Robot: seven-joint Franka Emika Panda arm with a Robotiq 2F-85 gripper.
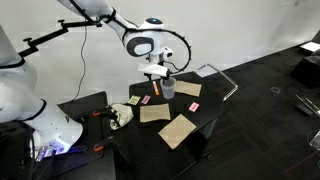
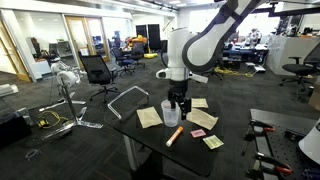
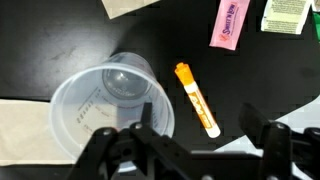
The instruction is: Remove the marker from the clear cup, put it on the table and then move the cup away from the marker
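Note:
The clear cup point(image 3: 108, 103) stands upright and empty on the black table point(image 3: 60, 40). The orange marker point(image 3: 196, 98) lies flat on the table just to the right of the cup, apart from it. My gripper point(image 3: 208, 135) is open and empty, hovering above them. One finger is over the cup's right side and the marker's lower end lies between the fingers. In both exterior views the gripper point(image 2: 178, 103) hangs right above the cup point(image 2: 171, 116) point(image 1: 168, 88). The marker point(image 2: 174, 136) lies near the table's front edge.
Tan cardboard pieces point(image 2: 148, 117) point(image 2: 203, 119) point(image 1: 178, 130) lie around the cup. A pink sachet point(image 3: 230, 22) and a green-and-white packet point(image 3: 285, 14) lie beyond the marker. A metal frame point(image 1: 226, 82) sticks out past the table. Office chairs stand on the floor behind.

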